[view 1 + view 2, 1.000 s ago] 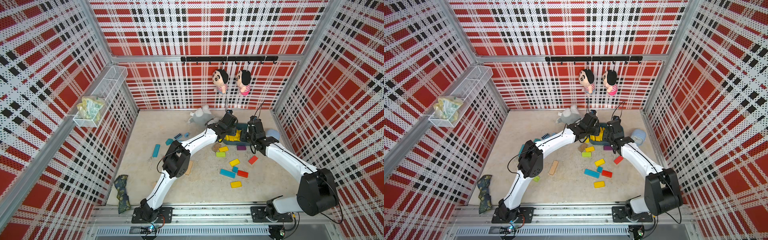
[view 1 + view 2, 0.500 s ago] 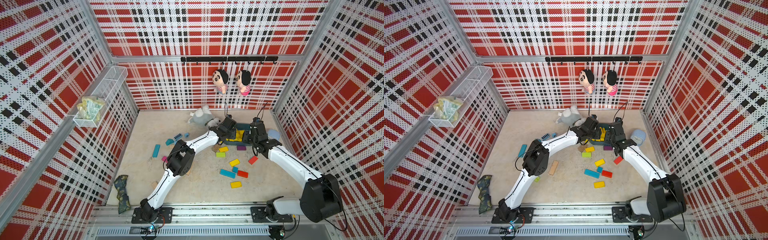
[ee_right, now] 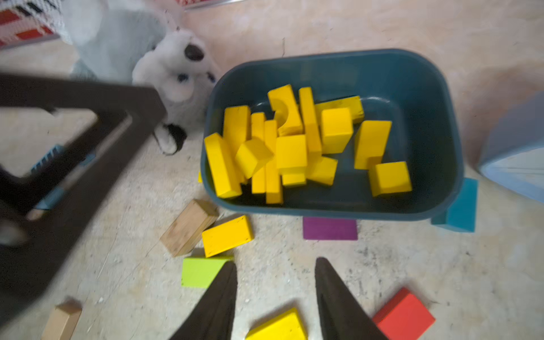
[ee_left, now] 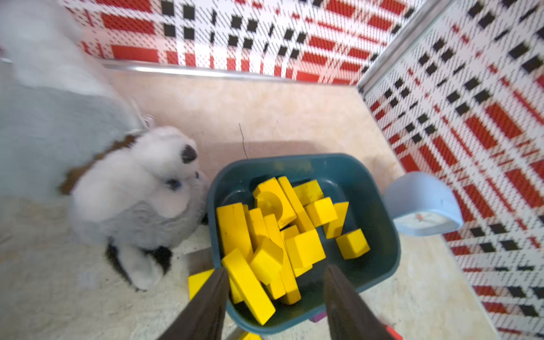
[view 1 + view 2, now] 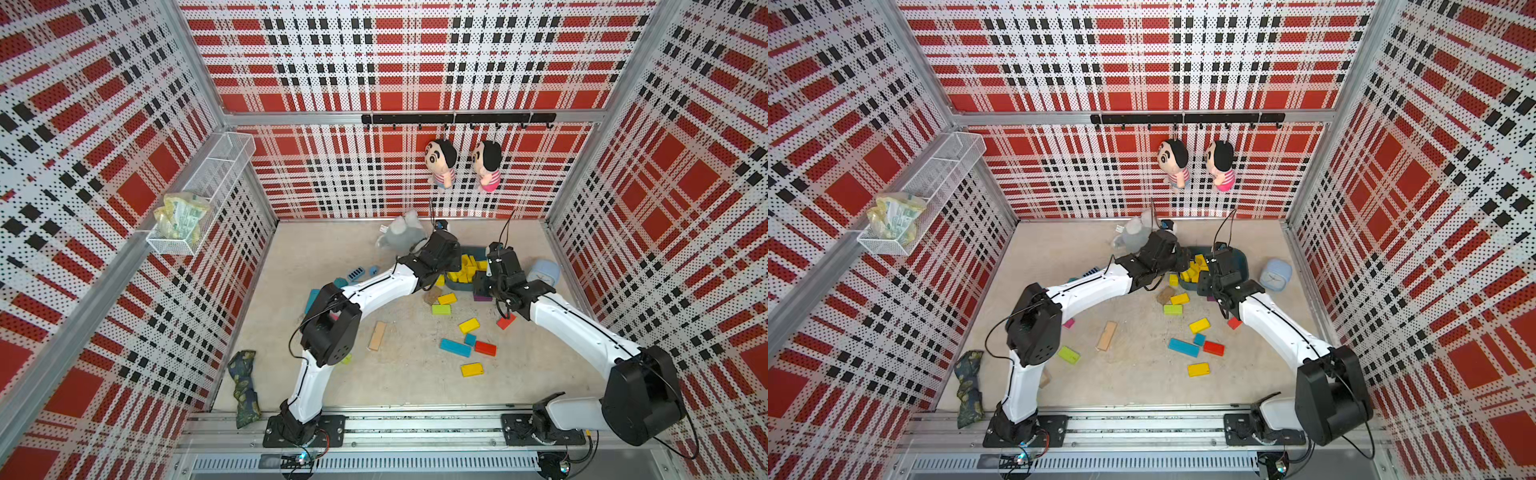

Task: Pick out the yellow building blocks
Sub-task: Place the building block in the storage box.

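Left fingers (image 4: 206, 309) opened | right fingers (image 3: 217, 306) apart | bright yellow building blocks (image 4: 303, 248) fill bin (image 4: 379, 259)

Bright yellow building blocks (image 3: 291, 153) fill a dark teal bin (image 3: 435, 117). Near the black right gripper (image 3: 275, 265) lie a lime-green brick (image 3: 197, 272), a purple block (image 3: 329, 228), a red block (image 3: 404, 315) and a bare tan wooden block (image 3: 188, 226). The plush toy (image 4: 132, 191) is grey and white, the alarm clock (image 4: 424, 203) pale blue, the cage walls (image 5: 395, 62) red, black and white plaid
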`<state>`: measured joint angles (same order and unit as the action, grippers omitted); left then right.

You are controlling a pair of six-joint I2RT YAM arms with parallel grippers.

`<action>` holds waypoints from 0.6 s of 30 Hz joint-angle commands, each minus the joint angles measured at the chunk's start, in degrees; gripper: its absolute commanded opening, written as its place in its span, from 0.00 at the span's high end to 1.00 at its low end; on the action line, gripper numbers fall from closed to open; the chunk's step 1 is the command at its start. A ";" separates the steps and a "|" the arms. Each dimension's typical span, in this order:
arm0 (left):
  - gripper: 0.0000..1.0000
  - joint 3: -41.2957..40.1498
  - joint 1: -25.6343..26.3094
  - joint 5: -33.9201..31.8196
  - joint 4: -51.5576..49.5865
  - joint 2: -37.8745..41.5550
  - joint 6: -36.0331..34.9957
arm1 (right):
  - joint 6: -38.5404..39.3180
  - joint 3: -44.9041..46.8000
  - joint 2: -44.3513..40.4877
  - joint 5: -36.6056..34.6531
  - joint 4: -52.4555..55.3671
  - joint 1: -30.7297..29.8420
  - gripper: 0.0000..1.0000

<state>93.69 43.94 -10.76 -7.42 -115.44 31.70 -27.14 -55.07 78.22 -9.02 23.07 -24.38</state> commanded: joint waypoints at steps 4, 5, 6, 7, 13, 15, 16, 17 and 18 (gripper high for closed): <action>0.45 -12.47 -4.25 -5.43 6.72 8.15 6.90 | -3.38 1.34 2.96 -0.15 7.18 -4.54 0.48; 0.45 -13.93 -4.53 -5.97 6.80 9.13 7.29 | -4.04 0.82 4.17 -0.33 9.00 -5.08 0.47; 0.45 -15.46 -4.79 -6.35 6.96 10.28 7.60 | -5.08 0.13 5.32 -1.06 11.16 -5.82 0.47; 0.45 -16.76 -5.00 -6.91 6.95 11.36 7.91 | -6.90 -0.37 6.12 -2.02 12.76 -6.58 0.46; 0.43 -22.47 -5.47 -9.44 6.60 15.98 9.29 | -22.08 -1.70 7.50 -11.51 15.88 -9.60 0.33; 0.43 -23.41 -5.80 -9.98 5.45 17.12 9.60 | -27.85 -2.90 8.92 -12.02 16.86 -9.86 0.32; 0.42 -23.94 -5.86 -10.25 4.67 17.81 9.61 | -31.07 -3.44 9.75 -12.13 17.30 -10.02 0.32; 0.42 -24.46 -5.97 -10.48 4.02 18.60 9.61 | -33.28 -3.71 10.29 -11.95 17.31 -10.22 0.32; 0.42 -25.21 -5.97 -10.74 3.38 19.56 9.45 | -35.66 -3.72 10.77 -11.68 17.08 -10.50 0.31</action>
<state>69.87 38.28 -19.31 -2.57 -99.59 40.71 -51.18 -57.25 87.33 -17.87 38.26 -34.17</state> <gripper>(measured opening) 0.580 0.685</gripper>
